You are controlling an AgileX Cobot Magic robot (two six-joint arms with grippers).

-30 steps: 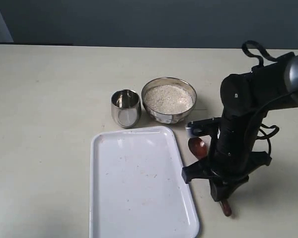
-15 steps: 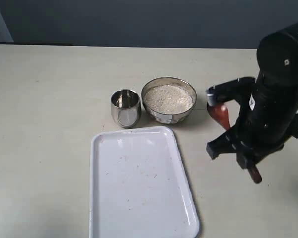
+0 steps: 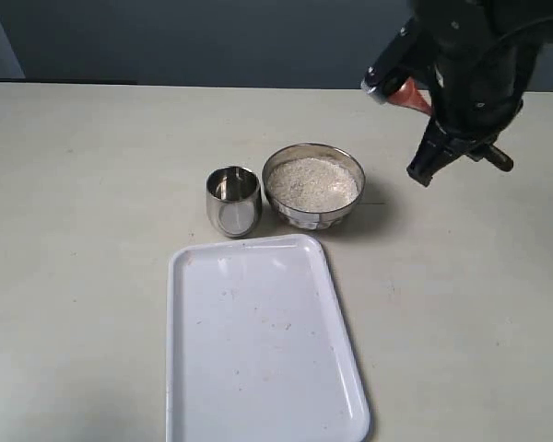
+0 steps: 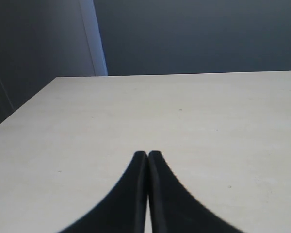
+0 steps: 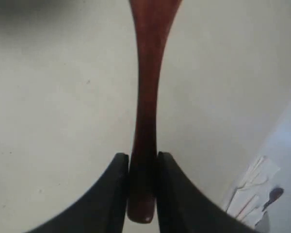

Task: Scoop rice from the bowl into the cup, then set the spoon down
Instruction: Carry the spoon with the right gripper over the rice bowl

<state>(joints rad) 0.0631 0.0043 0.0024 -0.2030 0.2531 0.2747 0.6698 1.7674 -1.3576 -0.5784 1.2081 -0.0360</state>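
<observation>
**Exterior view, front to back.** A white tray (image 3: 258,359) is lying flat in the lower centre of the frame on a pale table (image 3: 83,212), and a few faint specks are showing on its surface. Just beyond the tray's far edge, the cup (image 3: 233,199) is standing upright left of centre. The bowl (image 3: 313,219) is standing just beside it to the right; the two are close together, but whether they are touching cannot be told. The rice (image 3: 311,181) is filling the bowl only partway. The inside of the cup is reflecting light, and whether it is holding any grains cannot be told.

In the upper right of the frame the black right arm (image 3: 475,55) is hanging above the table, right of the bowl. It is carrying the spoon (image 3: 408,94) clear of the surface. The reddish head is showing at the arm's left side and the handle end is sticking out at its lower right. A dark wall (image 3: 212,37) is closing the scene along the top.

**Right wrist view.** The right gripper (image 5: 142,162) is clamping the spoon's slim handle between its two black fingers, near the handle's end, with the table beneath.

**Left wrist view.** The left gripper (image 4: 147,156) is hovering over the table, its two fingers pressing together tip to tip.
</observation>
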